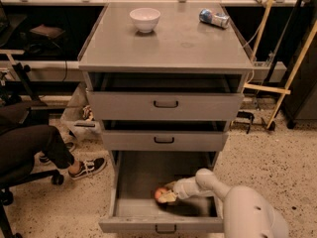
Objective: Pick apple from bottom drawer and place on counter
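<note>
— Where's the gripper point(169, 197)?

— Low in the frame, just right of centre. It sits down inside the bottom drawer point(132, 177), at the end of the white arm point(233, 202) that reaches in from the lower right corner.

— Spread or clamped?

— I cannot tell. Its tip is right up against the apple point(160, 194), and where the two meet is not clear.

— And the apple?

— On the drawer's grey floor, near the middle and toward the front, touching the left side of the gripper. The drawer is pulled well out, with its front panel and black handle at the bottom edge of the frame.

— Above that?

— The middle drawer point(164, 140) and the top drawer point(166, 104) each stand out a little. The counter point(168, 46) fills the upper centre. It carries a white bowl point(145, 19) at its upper left and a can point(214, 18) on its side at its upper right — the two well apart.

— Anything off to the side?

— At the left, a dark-trousered leg point(34, 143) ends in a black-and-white shoe point(88, 167) on the speckled floor point(277, 152).
</note>
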